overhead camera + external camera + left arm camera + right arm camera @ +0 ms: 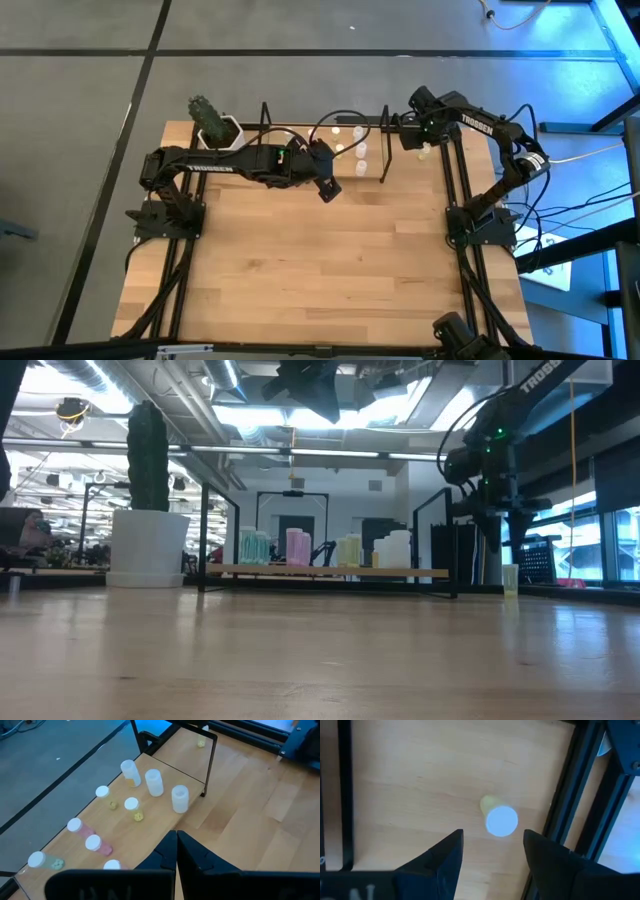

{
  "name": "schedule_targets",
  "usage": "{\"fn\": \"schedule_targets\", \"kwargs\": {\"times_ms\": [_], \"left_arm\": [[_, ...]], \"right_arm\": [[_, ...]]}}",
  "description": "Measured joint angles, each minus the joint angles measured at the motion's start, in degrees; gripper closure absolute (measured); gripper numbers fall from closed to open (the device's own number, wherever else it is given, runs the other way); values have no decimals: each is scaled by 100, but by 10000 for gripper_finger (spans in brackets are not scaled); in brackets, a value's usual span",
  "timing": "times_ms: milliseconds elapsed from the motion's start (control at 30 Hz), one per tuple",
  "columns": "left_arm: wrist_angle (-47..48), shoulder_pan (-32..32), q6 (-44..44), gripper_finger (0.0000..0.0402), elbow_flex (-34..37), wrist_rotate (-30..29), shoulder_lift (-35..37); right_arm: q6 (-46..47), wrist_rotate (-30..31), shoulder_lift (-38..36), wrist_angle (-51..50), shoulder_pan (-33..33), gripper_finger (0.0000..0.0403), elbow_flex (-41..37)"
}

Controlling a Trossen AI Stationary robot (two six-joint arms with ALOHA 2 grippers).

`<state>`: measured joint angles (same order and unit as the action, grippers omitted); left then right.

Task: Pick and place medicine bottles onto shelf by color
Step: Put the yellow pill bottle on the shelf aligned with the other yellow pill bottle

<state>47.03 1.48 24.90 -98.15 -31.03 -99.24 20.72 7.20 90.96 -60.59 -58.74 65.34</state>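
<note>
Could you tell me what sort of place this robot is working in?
Probably a robotics lab or workshop in an office-like hall. Two dark arms are mounted at a wooden table; the low view shows exposed ceiling ducts and strip lights, and cables trail across the grey floor beside the table.

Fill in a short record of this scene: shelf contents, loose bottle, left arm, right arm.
shelf contents: bottles stand on the shelf, grouped green, pink, yellow, white
loose bottle: yellow bottle upright on the table, outside the shelf's end
left arm: left gripper above the table before the shelf, jaws shut, empty
right arm: right gripper above the yellow bottle, jaws open
</note>
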Motion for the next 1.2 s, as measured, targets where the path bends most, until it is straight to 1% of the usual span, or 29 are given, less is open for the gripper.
{"fn": "schedule_targets", "kwargs": {"times_ms": [133, 333, 733, 1033, 1200], "left_arm": [[2, 0, -1, 401, 0, 2, 0], [2, 0, -2, 401, 0, -1, 0], [2, 0, -3, 401, 0, -2, 0], [4, 0, -3, 401, 0, -2, 0], [3, 0, -6, 401, 0, -2, 0]], "right_arm": [[28, 63, 9, 15, 2, 194, -1], [146, 215, 211, -3, 2, 194, -2], [126, 221, 338, 53, 2, 194, -2], [-25, 223, 731, 56, 2, 194, -2], [-42, 225, 754, 102, -3, 194, -2]]}}
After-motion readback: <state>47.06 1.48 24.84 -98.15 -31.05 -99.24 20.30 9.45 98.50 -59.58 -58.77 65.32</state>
